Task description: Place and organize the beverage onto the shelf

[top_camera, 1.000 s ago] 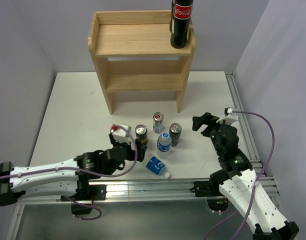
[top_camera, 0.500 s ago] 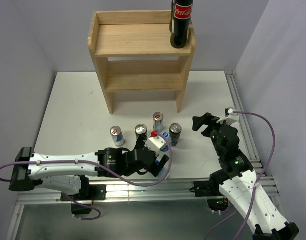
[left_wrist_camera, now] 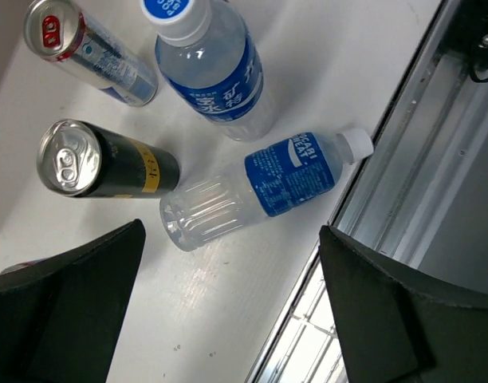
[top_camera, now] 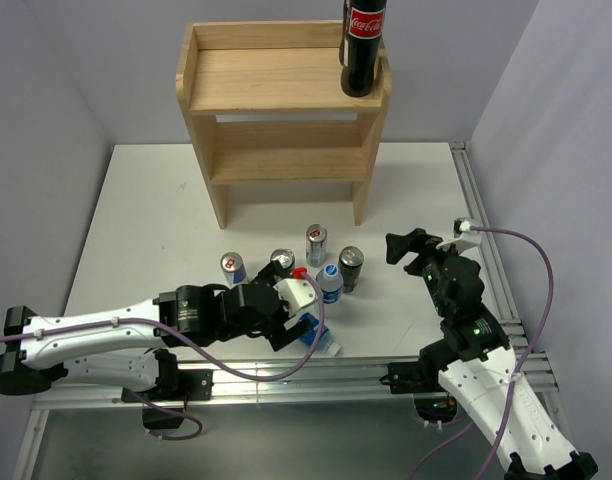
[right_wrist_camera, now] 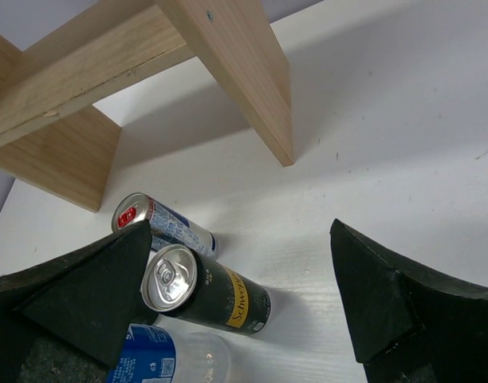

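white table holds the shelf, four cans and two water bottles.

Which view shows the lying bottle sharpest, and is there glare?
Left wrist: bottle sharp, label crisp, no strong glare; own fingers dark and blurred at the bottom corners. Top external: even light, soft shadows, bottle partly hidden.
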Motion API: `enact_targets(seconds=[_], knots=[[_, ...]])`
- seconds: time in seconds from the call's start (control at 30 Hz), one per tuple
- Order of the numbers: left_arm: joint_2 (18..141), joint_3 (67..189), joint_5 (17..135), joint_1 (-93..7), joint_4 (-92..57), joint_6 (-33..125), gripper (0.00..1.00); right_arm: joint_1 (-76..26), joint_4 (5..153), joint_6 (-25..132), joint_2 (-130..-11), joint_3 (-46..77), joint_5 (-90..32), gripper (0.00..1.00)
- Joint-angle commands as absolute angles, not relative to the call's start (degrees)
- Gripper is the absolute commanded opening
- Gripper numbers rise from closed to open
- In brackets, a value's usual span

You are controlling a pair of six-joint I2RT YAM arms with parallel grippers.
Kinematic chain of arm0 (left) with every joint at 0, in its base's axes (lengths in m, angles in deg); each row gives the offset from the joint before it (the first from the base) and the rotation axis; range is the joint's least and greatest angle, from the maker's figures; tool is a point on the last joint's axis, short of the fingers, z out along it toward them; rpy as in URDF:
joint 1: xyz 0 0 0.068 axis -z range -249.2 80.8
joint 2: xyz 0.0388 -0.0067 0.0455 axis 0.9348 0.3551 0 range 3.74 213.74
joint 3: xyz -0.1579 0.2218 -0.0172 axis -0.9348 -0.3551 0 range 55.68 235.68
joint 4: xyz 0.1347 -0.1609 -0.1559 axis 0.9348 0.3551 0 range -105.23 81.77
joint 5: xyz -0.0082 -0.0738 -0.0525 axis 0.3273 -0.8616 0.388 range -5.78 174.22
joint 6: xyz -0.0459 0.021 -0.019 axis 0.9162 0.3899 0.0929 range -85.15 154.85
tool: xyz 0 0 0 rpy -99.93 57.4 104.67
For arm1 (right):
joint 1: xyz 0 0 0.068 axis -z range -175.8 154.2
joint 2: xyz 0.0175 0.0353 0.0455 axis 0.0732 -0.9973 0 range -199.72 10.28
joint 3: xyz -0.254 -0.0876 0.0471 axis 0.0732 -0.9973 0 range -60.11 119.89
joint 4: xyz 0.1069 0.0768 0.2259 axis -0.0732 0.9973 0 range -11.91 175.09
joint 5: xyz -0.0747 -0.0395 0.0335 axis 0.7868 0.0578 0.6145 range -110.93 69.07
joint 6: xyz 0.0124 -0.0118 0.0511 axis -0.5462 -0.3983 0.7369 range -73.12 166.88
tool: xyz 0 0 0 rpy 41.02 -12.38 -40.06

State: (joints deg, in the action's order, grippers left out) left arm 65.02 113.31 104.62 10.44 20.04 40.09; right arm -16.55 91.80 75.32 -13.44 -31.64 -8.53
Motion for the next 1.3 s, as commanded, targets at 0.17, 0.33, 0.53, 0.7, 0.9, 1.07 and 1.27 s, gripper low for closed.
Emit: enact_targets(seconds=[0.17,0.33,0.53,0.7,0.9,1.07,1.27], knots=[[72.45,110.26,91.95,7.8,15.81,30.38,0.97,-16.89,91.09,74.65,-10.55,-32.34,-8.71,1.0],[77.3,108.33,87.3,7.79,12.98,28.7,0.97,-16.98,91.01,74.48,-9.76,-32.42,-9.24,1.0],[84.16,108.24,87.38,6.39,12.99,25.01,0.96,-16.89,91.1,74.48,-8.35,-32.77,-9.68,1.0],[92.15,109.12,89.74,4.9,11.93,22.73,0.96,-16.89,90.92,74.74,-8.17,-32.86,-9.86,1.0],[98.66,108.59,88.62,2.7,8.24,21.85,0.95,-16.89,90.74,74.74,-7.82,-33.04,-10.65,1.0],[103.84,108.68,88.35,1.82,8.85,22.2,0.93,-16.89,91.27,74.74,-7.21,-32.86,-10.47,1.0],[105.69,108.5,87.3,1.82,8.94,24.48,0.87,-16.89,91.45,74.83,-6.5,-33.04,-10.38,1.0]])
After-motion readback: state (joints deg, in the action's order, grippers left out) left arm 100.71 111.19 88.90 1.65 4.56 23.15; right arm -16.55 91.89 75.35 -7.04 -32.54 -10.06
